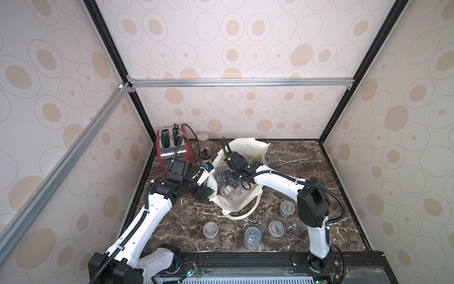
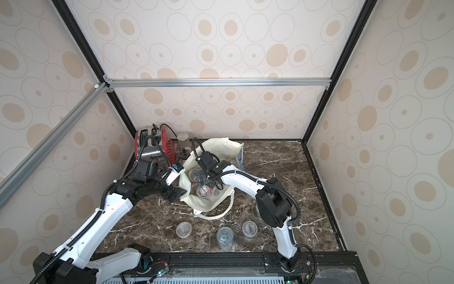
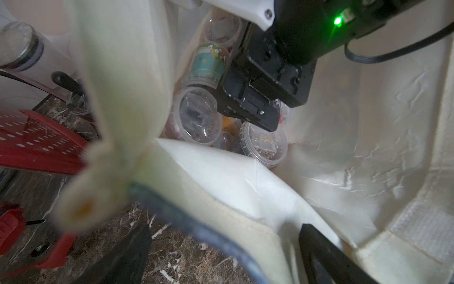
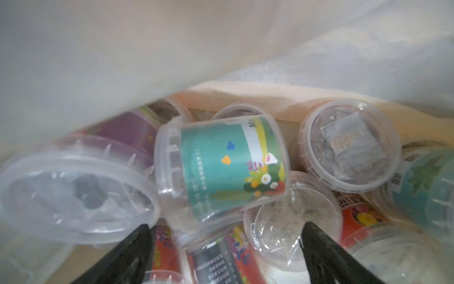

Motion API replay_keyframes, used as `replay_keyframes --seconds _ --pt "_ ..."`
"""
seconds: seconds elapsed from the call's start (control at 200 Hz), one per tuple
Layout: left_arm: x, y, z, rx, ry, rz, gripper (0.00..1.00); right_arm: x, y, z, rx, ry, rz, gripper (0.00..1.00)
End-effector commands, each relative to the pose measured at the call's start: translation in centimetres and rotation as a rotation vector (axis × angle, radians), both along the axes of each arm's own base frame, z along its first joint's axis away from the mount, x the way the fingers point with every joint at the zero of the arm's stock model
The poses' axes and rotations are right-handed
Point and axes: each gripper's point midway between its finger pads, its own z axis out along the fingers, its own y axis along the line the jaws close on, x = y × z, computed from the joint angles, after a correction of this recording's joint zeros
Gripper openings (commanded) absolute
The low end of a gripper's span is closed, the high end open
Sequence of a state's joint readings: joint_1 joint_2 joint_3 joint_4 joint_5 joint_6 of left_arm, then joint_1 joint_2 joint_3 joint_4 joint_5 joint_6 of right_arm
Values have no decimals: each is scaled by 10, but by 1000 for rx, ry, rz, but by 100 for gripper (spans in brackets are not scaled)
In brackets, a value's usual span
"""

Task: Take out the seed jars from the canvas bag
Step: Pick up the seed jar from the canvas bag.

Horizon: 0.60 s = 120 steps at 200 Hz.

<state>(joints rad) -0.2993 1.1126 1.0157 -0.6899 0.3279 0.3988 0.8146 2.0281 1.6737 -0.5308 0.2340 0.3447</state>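
Now | green seed jar (image 4: 221, 167) beyond spread right claw (image 4: 227, 227) | in canvas bag (image 1: 255, 150)

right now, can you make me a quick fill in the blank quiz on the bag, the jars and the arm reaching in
1. The right gripper reaches inside the canvas bag with its jaws ____.
2. In a top view, ____ seed jars stand on the table outside the bag.
3. The green-labelled jar in the bag lies on its ____.

Missing words: open; four; side.
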Motion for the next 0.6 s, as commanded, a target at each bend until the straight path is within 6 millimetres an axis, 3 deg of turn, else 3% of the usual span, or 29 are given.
replay_keyframes --seconds 0.0,0.125,0.595 --pt "-5 17 -8 98 23 9 95 11 -5 2 -33 -23 -1 97" --pt "-4 18 -5 101 10 12 95 11 -6 11 -19 -25 56 97" --pt "-4 21 1 101 1 12 95 28 7 4 29 -48 285 96"
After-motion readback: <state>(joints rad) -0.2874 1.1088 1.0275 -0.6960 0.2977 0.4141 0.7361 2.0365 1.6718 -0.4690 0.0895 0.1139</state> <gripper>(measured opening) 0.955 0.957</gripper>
